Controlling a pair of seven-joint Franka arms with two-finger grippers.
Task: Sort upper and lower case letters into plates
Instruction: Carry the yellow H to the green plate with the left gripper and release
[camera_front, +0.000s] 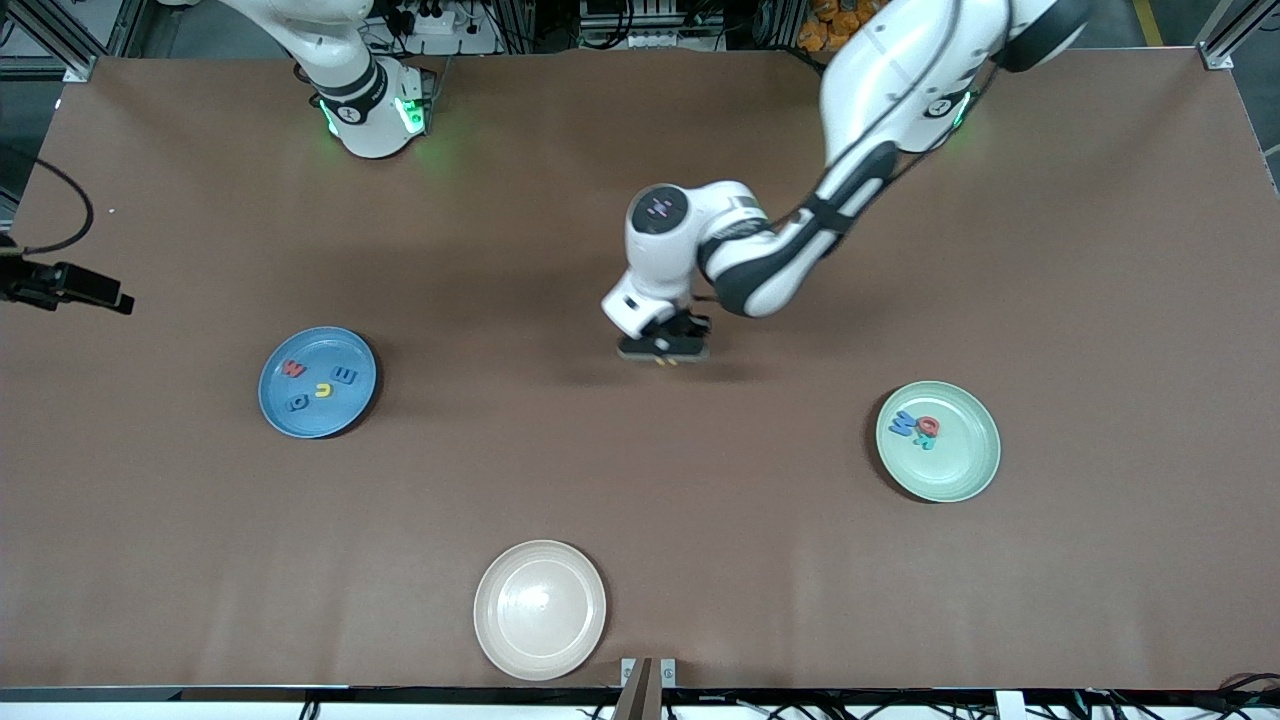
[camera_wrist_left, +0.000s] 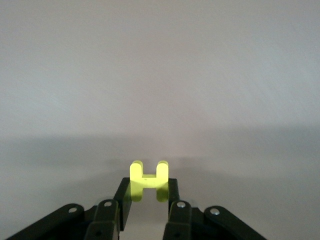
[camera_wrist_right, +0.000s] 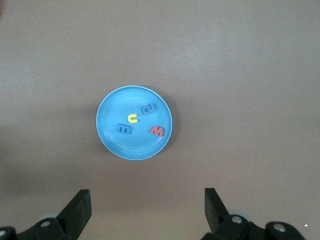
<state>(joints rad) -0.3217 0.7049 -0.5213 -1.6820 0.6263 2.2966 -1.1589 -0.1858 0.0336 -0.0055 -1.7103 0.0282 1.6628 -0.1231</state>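
Here the left claw (camera_front: 664, 352) sits low at the middle of the brown matte surface (camera_front: 640, 520), its fingers (camera_wrist_left: 125, 192) pinched narrow on a small flat yellow toy letter shaped like an H (camera_wrist_left: 149, 176), which stands upright between them in the left wrist view. The right claw (camera_wrist_right: 147, 210) hangs with its jaws spread wide and holding nothing, high over the round shallow blue plate (camera_front: 275, 400) that lies toward the right arm's end of the surface; that arm is moving. In the blue plate lie four little letters: a red one (camera_front: 293, 368), a yellow one (camera_front: 323, 389), and two blue ones (camera_front: 345, 376). The round pale green plate (camera_front: 975, 465), toward the left arm's end, holds a close cluster of a blue letter (camera_front: 904, 423), a red letter (camera_front: 927, 425) and a teal letter (camera_front: 929, 440), touching one another. A round cream-white plate (camera_front: 540, 640) lies nearest the front camera, bare.
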